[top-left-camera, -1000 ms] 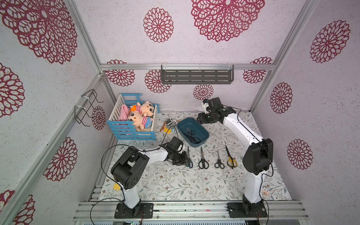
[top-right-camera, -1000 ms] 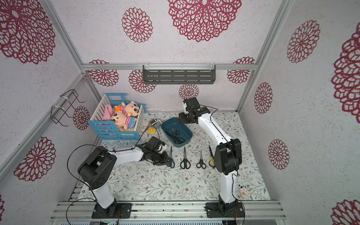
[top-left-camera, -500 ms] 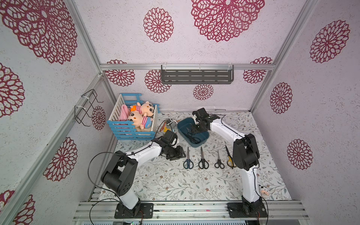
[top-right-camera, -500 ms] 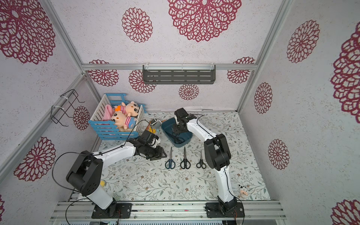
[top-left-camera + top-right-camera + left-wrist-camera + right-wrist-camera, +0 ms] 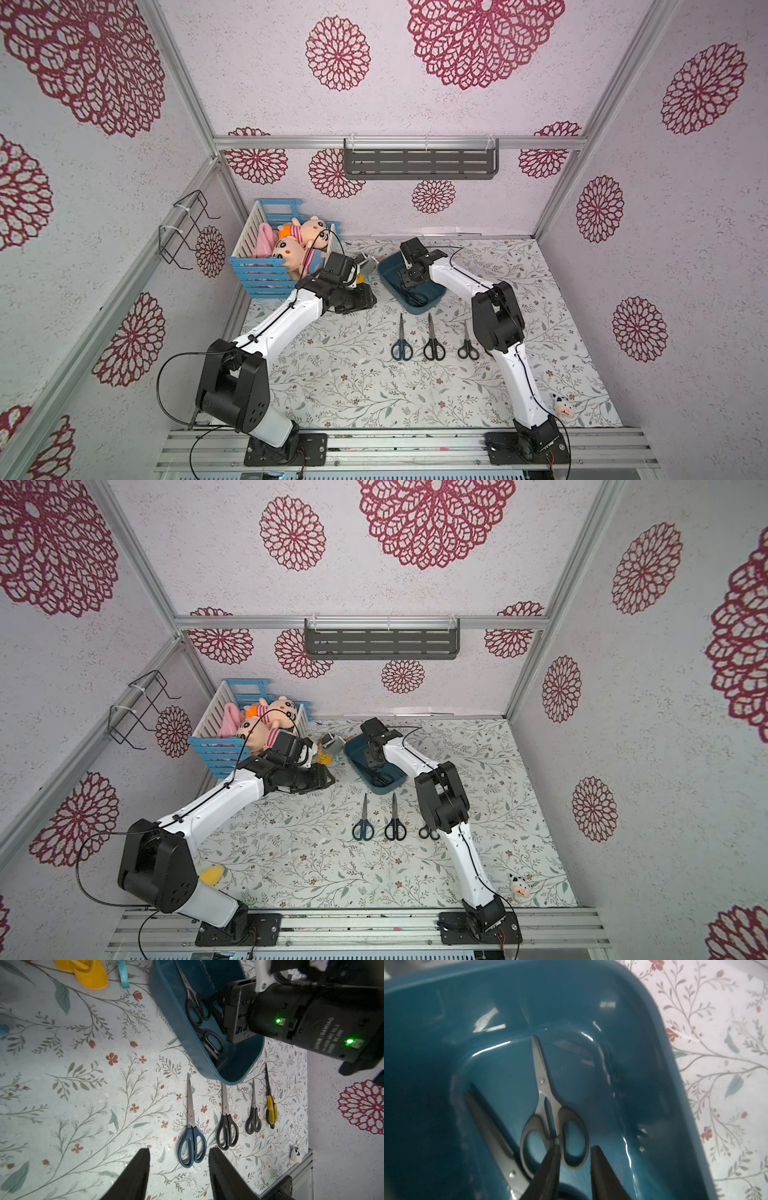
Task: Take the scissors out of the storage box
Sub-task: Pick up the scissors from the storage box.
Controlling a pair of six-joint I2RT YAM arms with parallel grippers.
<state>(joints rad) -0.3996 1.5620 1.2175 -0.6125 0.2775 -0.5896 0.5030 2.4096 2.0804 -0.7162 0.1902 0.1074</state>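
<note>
The dark teal storage box stands at the back middle of the table. Two black-handled scissors lie on its floor. My right gripper is down inside the box, open by a narrow gap, its fingers astride one handle loop of the smaller pair. On the table in front lie dark-blue-handled scissors, black ones, small black ones and yellow-handled ones. My left gripper hangs open and empty left of the box.
A blue-and-white slatted crate with plush toys stands at the back left. A yellow toy lies between crate and box. A small cow toy sits at the front right. A grey shelf hangs on the back wall.
My left gripper let go of the dark-blue-handled scissors, opened and drew back left towards the crate. My right gripper came down into the box and its jaws narrowed.
</note>
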